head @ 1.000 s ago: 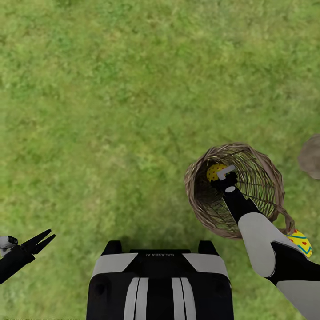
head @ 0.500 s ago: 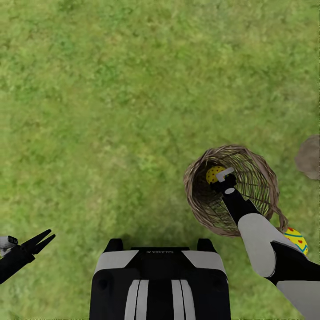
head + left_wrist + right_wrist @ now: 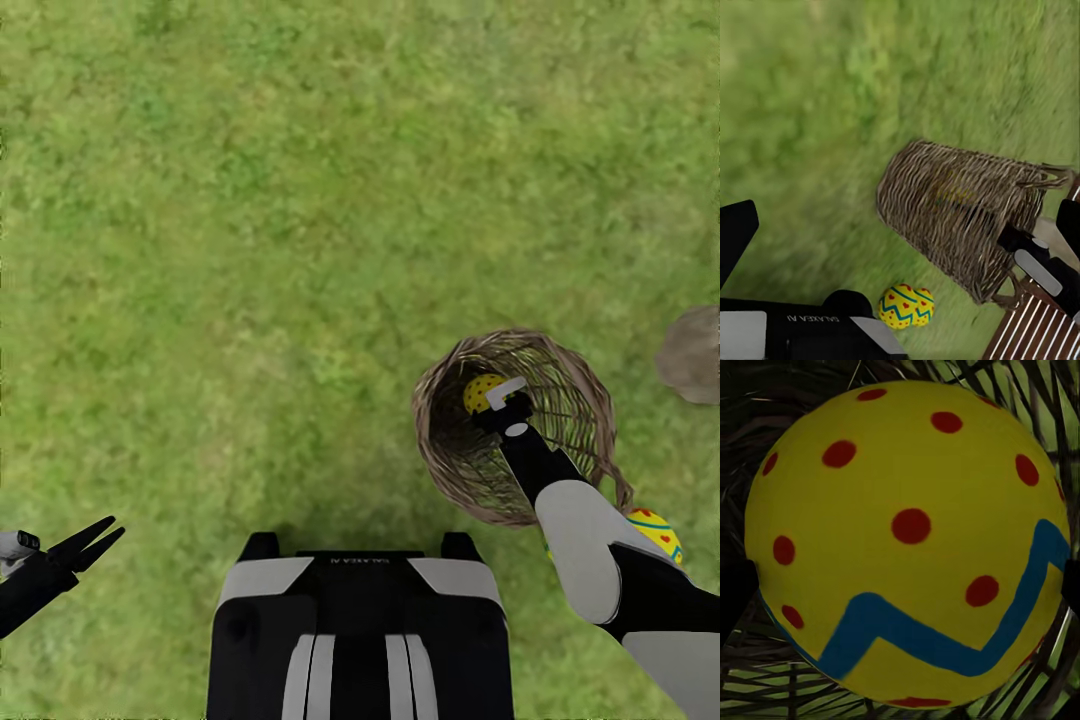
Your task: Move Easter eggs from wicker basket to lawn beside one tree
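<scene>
Currently the right gripper [image 3: 492, 400] is down inside the wicker basket [image 3: 590, 400], which stands on the lawn [image 3: 250, 250] just ahead of the robot's right side. A dotted egg [image 3: 907, 540] with a blue zigzag band sits directly before the right wrist camera, a dark fingertip at each side of it; whether the jaws have pressed onto it or merely stand spread around it cannot be told. The left gripper [image 3: 88, 543] hangs well apart over grass, jaws spread and holding nothing.

Risks, as judged: the egg is round and smooth, so an off-centre pinch could squirt it sideways into the weave. The basket is light; a lift that drags a finger against the wall could tip it or pull it along.

Two more eggs [image 3: 906, 305] lie touching one another on the grass beside the basket, near the robot's base [image 3: 360, 640]; one of them [image 3: 652, 532] shows beside the right forearm. A grey-brown lump [image 3: 692, 355], probably a rock, lies beyond the basket. The basket wall is the main obstacle to withdrawal.
</scene>
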{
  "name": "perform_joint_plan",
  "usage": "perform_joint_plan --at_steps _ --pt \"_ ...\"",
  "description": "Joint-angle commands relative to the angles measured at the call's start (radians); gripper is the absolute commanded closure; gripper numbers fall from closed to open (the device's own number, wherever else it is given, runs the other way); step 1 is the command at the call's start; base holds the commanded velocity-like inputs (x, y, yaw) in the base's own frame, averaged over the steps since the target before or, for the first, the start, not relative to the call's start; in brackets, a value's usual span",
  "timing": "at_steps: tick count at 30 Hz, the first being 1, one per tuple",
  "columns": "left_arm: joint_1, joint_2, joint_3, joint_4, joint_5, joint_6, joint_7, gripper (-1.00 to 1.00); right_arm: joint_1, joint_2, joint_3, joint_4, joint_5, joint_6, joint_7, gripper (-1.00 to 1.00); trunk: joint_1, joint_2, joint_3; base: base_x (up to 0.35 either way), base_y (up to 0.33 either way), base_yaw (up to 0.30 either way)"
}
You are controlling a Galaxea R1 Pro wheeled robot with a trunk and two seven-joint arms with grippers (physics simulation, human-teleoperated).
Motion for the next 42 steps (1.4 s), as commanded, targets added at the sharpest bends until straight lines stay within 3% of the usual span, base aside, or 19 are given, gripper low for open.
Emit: perform_joint_plan --at_steps 1,7,42 --pt "0.000 0.000 0.000 0.001 -0.002 0.011 -0.004 -1.00 0.000 0.001 -0.004 0.000 0.007 0.001 -0.002 1.00 -0.004 0.007 0.003 0.000 0.000 0.000" --pt "0.000 0.001 -0.030 0.001 -0.003 0.011 -0.002 -1.00 -0.001 0.001 -0.004 0.000 0.007 0.001 -0.002 1.00 -0.027 0.049 0.022 0.000 0.000 0.000" --pt "0.000 0.002 -0.035 0.001 -0.003 0.012 0.021 -1.00 0.001 0.002 0.000 -0.005 0.008 -0.010 0.007 1.00 -0.161 0.294 0.131 0.000 0.000 0.000"
